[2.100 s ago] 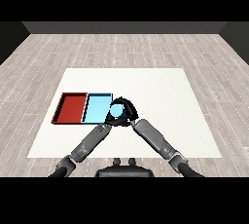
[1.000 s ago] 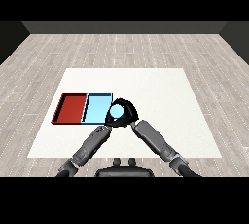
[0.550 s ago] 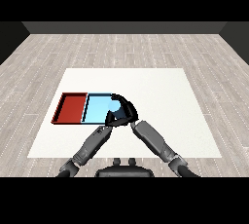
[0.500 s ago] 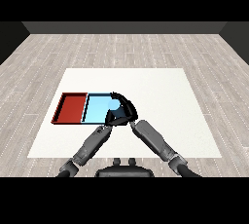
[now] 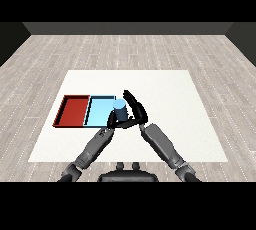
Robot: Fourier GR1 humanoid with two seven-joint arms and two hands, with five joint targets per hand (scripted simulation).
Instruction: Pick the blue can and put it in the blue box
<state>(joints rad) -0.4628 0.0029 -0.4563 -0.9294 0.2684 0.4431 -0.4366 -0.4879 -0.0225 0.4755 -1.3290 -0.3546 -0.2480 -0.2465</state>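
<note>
The right hand (image 5: 135, 110) has its fingers (image 5: 131, 99) opened out straight, to the right of the blue can (image 5: 119, 110), which stands upright at the right edge of the light blue tray (image 5: 99, 110), over its near right corner. The left hand (image 5: 112, 120) sits just below the can, close against it; I cannot tell how its fingers are set. The red tray (image 5: 75, 110) lies touching the blue tray's left side. Both trays rest on the white bench (image 5: 170, 99), and both grey forearms reach in from the near edge, crowding the can from below and from the right
</note>
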